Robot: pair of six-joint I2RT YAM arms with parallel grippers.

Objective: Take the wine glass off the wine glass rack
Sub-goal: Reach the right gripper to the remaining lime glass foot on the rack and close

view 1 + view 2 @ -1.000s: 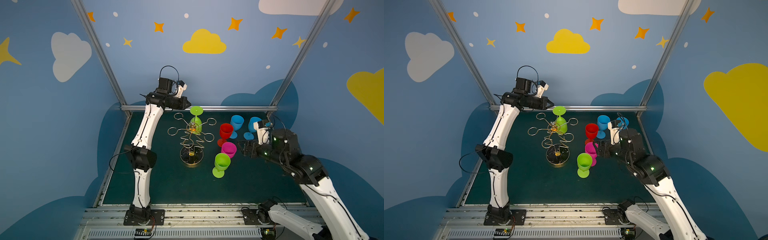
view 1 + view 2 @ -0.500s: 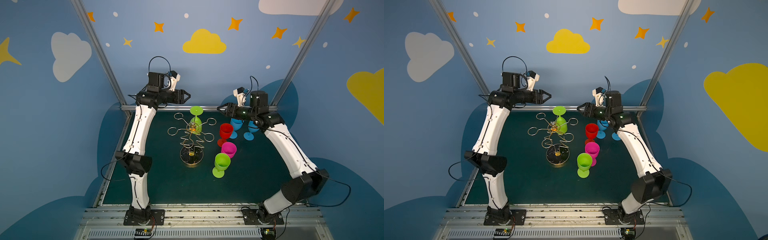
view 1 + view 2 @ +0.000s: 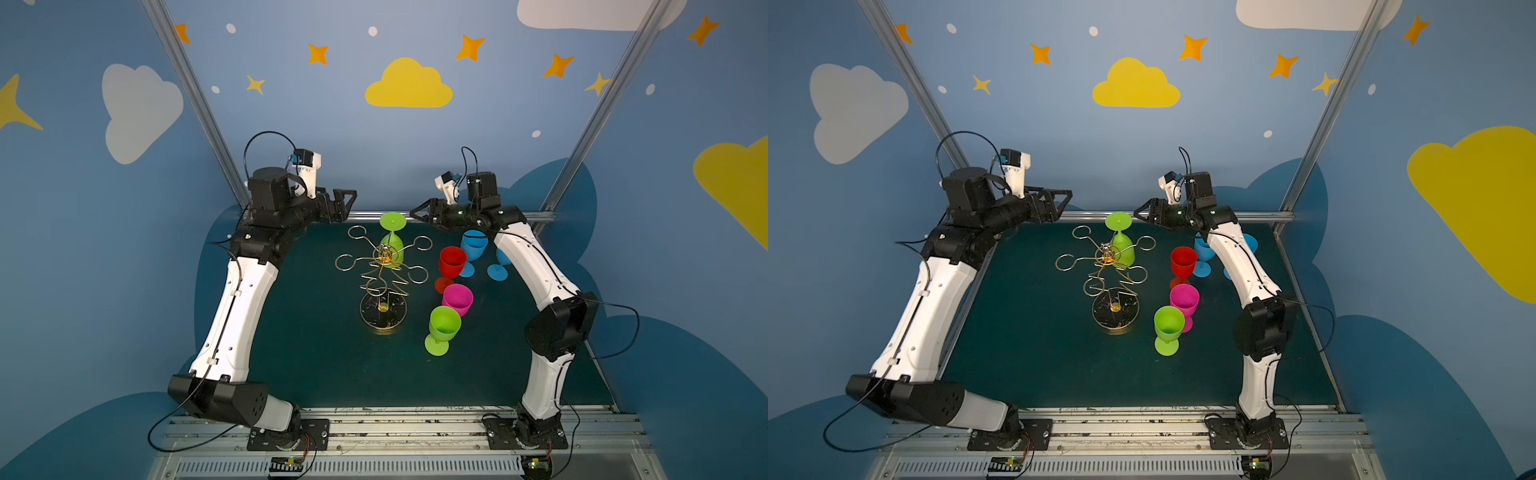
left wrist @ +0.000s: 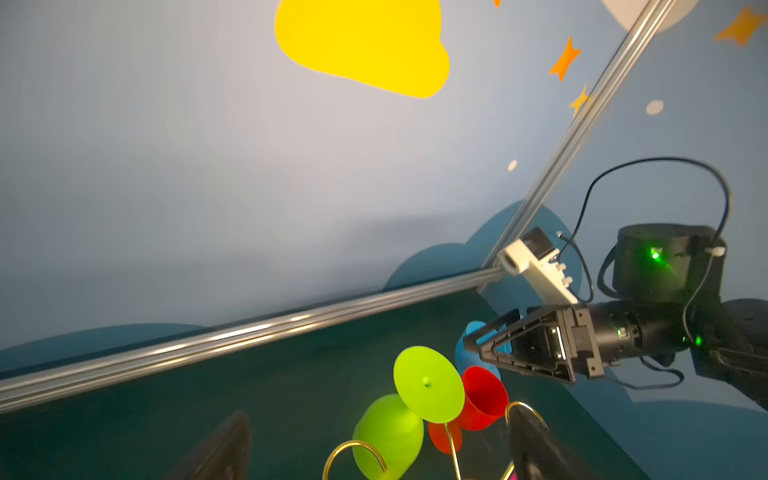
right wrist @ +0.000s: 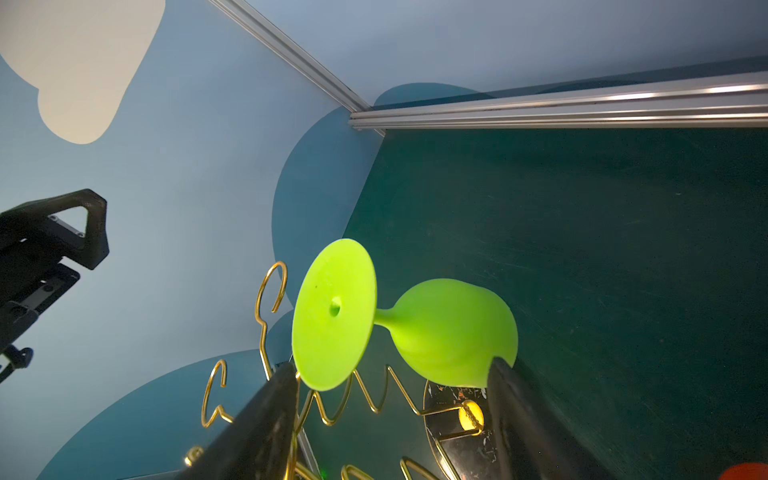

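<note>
Lime-green glass (image 3: 397, 249) hangs bowl-down on the rack (image 3: 374, 318), on the arm at 12 o'clock from the hub in both top views. Foot disc sits above the wire; not yet lifted out.

Change over the last second:
- Left gripper (image 3: 349, 205) was clenched at the foot disc. It has let go and backed off to 11 o'clock of the hub; jaws spread wide, empty. The glass did not shift with the release.
- Right gripper (image 3: 415, 214) was high over the glasses at 3 o'clock. It has swung across to 1 o'clock of the hub, tips just beside the foot disc. Right wrist view: jaws released and apart, one finger (image 5: 266, 424) by the foot, the other by the bowl rim. No contact evident.

Reading: the job passes from left to right; removal itself is not begun. Probable next move: right closes on the stem or foot, then draws the glass out along the arm toward 12 o'clock.

Watch: the wire rack may tip if the foot snags. Red glass (image 3: 452, 262) and neighbours stand on the desk (image 3: 316, 340) at 3 o'clock, near the right forearm.
</note>
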